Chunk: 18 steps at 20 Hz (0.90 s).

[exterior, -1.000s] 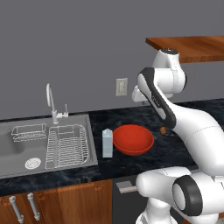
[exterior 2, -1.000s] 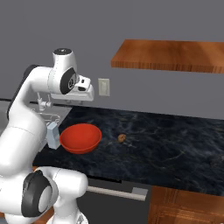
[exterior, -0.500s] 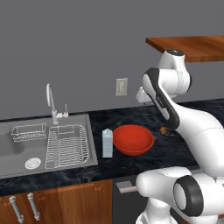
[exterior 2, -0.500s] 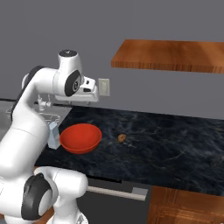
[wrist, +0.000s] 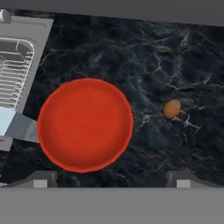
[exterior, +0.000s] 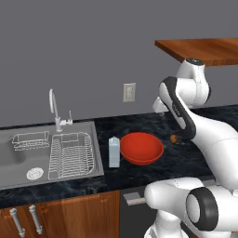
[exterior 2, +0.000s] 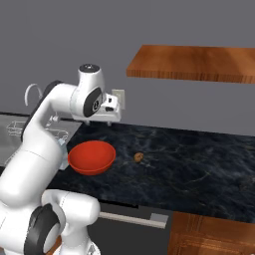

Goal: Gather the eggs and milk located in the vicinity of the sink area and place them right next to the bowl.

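Note:
The red bowl sits on the dark counter just right of the sink. The milk stands upright between the sink's edge and the bowl, touching neither. One brown egg lies on the counter a little to the bowl's right, apart from it. My gripper hangs high above the counter, looking down on the bowl and the egg. Its fingers are spread wide, open, with nothing between them. The milk shows at the hand view's left edge.
A wire dish rack fills the sink's right half, and a curved faucet rises behind it. A wooden shelf hangs above the counter's right part. A wall outlet is behind the bowl. Bare counter stretches right of the egg.
My arm has swung slightly to the right, carrying the hand from above the bowl's left side toward the egg side. Bowl, milk and egg have stayed put.

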Available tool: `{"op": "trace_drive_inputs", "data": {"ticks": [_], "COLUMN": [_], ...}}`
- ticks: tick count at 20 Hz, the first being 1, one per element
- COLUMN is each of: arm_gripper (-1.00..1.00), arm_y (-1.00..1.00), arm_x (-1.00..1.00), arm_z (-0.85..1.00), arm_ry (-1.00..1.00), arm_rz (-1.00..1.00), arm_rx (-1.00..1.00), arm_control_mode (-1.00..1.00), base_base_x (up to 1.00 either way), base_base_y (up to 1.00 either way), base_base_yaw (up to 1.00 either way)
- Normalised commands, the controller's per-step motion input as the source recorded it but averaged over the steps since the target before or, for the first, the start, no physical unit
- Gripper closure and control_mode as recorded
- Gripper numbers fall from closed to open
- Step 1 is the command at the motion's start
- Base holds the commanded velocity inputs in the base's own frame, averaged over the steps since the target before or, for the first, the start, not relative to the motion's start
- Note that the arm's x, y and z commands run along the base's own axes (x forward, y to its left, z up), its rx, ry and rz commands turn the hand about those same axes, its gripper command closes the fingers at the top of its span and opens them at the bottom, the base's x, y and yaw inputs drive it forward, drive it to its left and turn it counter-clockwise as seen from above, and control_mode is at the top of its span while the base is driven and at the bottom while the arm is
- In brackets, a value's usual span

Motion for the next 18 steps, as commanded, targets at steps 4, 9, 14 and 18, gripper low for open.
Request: {"op": "trace_drive_inputs", "data": {"ticks": [4,9,14,18], "arm_gripper": [-1.0,-1.0,-1.0,-1.0], "arm_y": [-0.23,-0.22,-0.21,-0.19], "arm_x": [0.0,0.0,0.0,0.0], "arm_z": [-0.14,-0.09,-0.12,-0.21], "arm_ry": [0.11,0.16,0.09,0.09], "arm_rz": [-0.06,-0.13,-0.12,-0.14], "arm_rx": [0.0,0.0,0.0,0.0], "arm_control_mode": [-1.0,-1.0,-1.0,-1.0], "base_base_x": [0.0,0.0,0.0,0.0], "base_base_y": [0.0,0.0,0.0,0.0], "base_base_yaw": [0.0,0.0,0.0,0.0]}}
